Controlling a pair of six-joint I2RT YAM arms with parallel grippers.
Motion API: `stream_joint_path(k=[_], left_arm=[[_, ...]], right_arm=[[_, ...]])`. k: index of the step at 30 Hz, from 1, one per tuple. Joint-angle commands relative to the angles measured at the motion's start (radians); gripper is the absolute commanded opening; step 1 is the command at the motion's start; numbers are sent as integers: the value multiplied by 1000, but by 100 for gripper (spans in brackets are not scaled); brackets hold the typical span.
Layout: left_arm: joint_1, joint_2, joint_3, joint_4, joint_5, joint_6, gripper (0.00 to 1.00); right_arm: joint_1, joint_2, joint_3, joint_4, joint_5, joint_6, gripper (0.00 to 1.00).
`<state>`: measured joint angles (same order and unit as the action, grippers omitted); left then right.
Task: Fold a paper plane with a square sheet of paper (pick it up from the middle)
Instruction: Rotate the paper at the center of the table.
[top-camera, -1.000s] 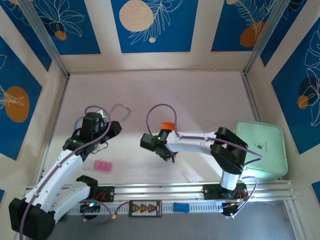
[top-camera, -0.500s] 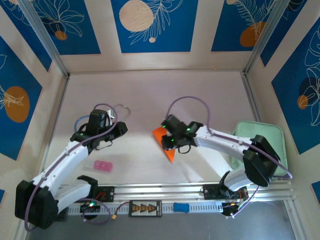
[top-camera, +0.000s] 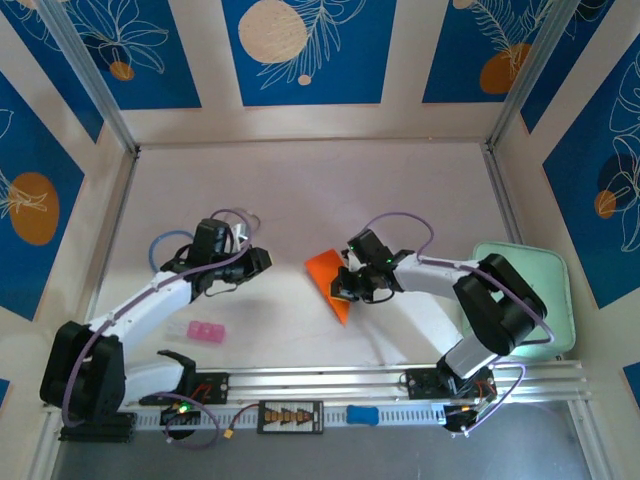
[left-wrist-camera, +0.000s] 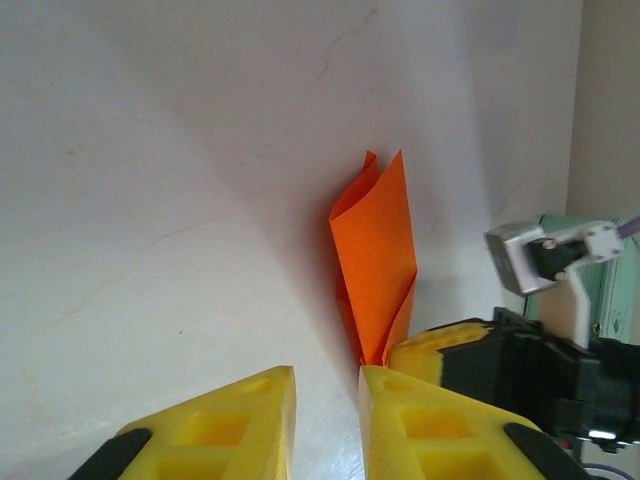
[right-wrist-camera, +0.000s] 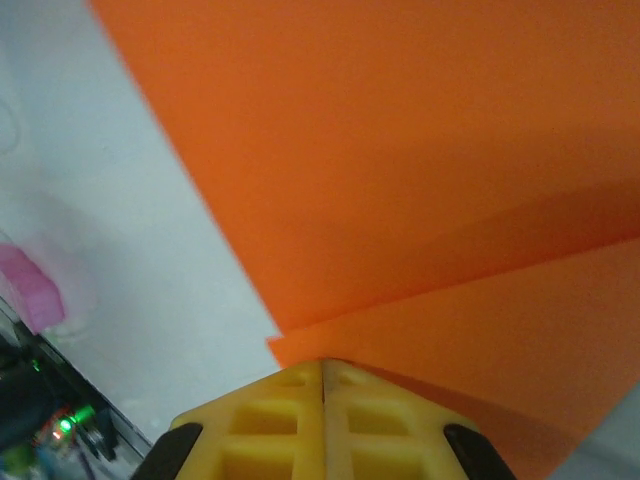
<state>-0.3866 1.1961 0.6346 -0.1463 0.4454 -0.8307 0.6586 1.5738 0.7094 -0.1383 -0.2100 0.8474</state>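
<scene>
Half done at best, I'd say. The orange sheet (top-camera: 322, 270) lies mid-way across the surface (top-camera: 300, 190), creased into a loose wedge, no dart yet. The right pincer (top-camera: 347, 288) is clamped on its 3 o'clock edge. The left pincer (top-camera: 262, 262) hovers at 9 o'clock, jaws barely apart, empty.

The paper (top-camera: 325, 272) is orange (plain), the block (top-camera: 207, 332) pink.
</scene>
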Motion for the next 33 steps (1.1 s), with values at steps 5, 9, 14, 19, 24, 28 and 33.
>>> stream_joint_path(k=[5, 9, 14, 19, 24, 28, 33], left_arm=[[-36, 62, -3, 72, 29, -25, 23], [-54, 88, -3, 88, 25, -39, 23], [-89, 119, 4, 115, 19, -53, 23], [-127, 163, 31, 132, 25, -59, 22], [-186, 230, 85, 152, 30, -58, 22], [-249, 320, 141, 187, 32, -69, 21], [-311, 443, 228, 208, 35, -67, 17]], right_arm=[[21, 21, -160, 216, 50, 461, 0], [98, 9, -254, 352, 195, 730, 0], [202, -27, -267, 411, 356, 912, 0], [158, -127, -205, 377, 275, 712, 8], [55, -298, -199, 178, 213, 486, 13], [-30, -444, -250, 117, 188, 366, 25], [-158, -503, -267, 75, 41, 236, 29]])
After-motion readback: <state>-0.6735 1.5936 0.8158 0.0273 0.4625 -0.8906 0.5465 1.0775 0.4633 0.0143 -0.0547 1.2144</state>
